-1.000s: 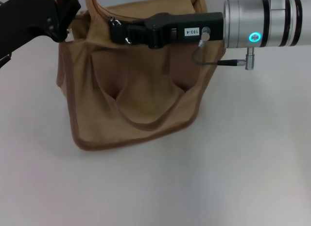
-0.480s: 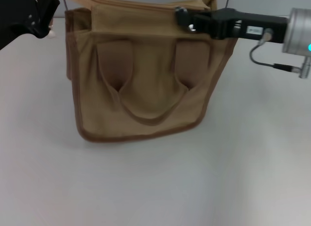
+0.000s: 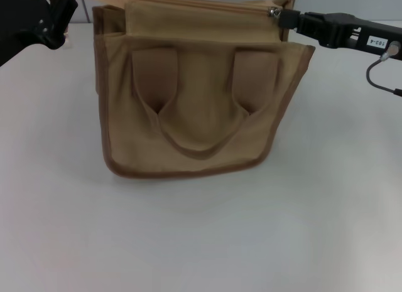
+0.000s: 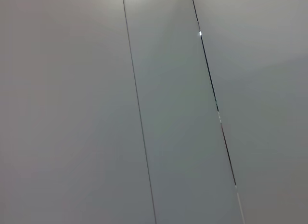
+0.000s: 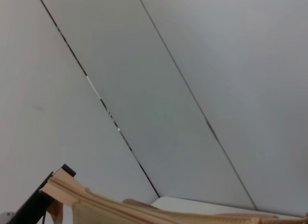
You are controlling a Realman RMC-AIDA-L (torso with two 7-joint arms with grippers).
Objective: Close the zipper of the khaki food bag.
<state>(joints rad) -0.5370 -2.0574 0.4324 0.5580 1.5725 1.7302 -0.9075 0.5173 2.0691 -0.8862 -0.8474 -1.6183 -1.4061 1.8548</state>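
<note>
The khaki food bag (image 3: 195, 85) stands upright on the white table, its front patches and looped handle facing me. The zipper (image 3: 201, 5) runs along its top edge. Its small silver pull tab (image 3: 274, 12) sits at the bag's right end. My right gripper (image 3: 284, 17) reaches in from the right and is shut on the pull tab. My left gripper (image 3: 66, 6) is at the bag's upper left corner, shut on the bag's end. The right wrist view shows the bag's top edge (image 5: 144, 212) and the left gripper (image 5: 36, 204) at its far end.
The white table (image 3: 201, 242) spreads out in front of and beside the bag. The right arm's cable (image 3: 380, 78) hangs at the right edge. The left wrist view shows only grey wall panels (image 4: 154, 108).
My right gripper has travelled right along the bag's top with the pull tab, from near the left end to the right end. The bag now stands straighter and more squarely.
</note>
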